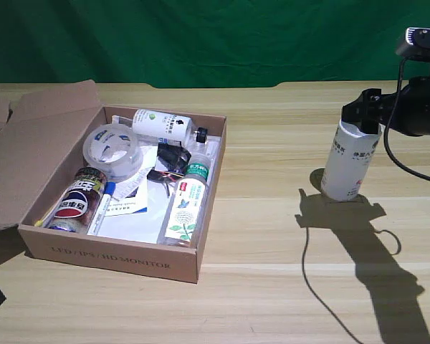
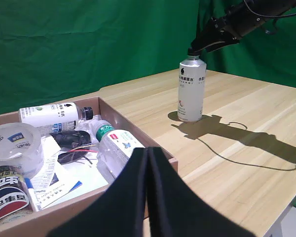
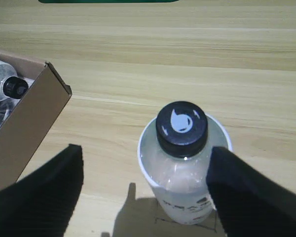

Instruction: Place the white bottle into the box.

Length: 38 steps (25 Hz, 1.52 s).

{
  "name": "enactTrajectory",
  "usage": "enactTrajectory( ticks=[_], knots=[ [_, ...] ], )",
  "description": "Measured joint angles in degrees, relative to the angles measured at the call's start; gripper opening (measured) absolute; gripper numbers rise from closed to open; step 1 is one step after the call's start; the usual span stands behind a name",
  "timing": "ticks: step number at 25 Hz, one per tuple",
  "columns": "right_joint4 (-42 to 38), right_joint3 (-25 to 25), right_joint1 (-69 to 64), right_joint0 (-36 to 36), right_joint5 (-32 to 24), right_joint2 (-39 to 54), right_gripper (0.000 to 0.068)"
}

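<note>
While the bench (image 1: 272, 215) spreads pale and wooden under everything, the box (image 1: 115, 259) sits toward nine o'clock in the exterior view, crowded with a tape roll (image 1: 112, 148), a can (image 1: 77, 201) and smaller bottles. Well apart toward three o'clock, the white bottle (image 1: 347, 168) stands upright on the bench outside the box. Its black cap (image 3: 181, 129) sits between the wide-spread fingers (image 3: 44, 197) of the right gripper (image 3: 145, 190), neither pad visibly touching.

The top of the white bottle (image 1: 350, 166) is hidden behind the right gripper (image 1: 362, 113) in the exterior view. In the right wrist view, the bottle's bottom, between the jaws, is in view.
</note>
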Motion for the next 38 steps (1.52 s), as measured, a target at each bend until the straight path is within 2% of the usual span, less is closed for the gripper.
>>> enactTrajectory(
  ticks=[25,28,30,33,34,35,38],
  knots=[
    [-2.2,-0.3,7.6,0.1,-1.1,-4.6,0.0590],
    [-2.2,-0.3,7.6,0.1,-1.1,-4.6,0.0549],
    [-2.2,-0.3,7.6,0.1,-1.2,-4.6,0.0490],
    [-2.5,-0.3,7.6,0.1,-1.5,-4.7,0.0365],
    [-2.8,-0.4,7.6,0.1,-1.7,-4.8,0.0302],
    [-3.0,-0.5,7.6,0.1,-1.9,-4.8,0.0283],
    [-3.2,-0.5,7.6,0.1,-1.9,-4.8,0.0286]
  ],
)
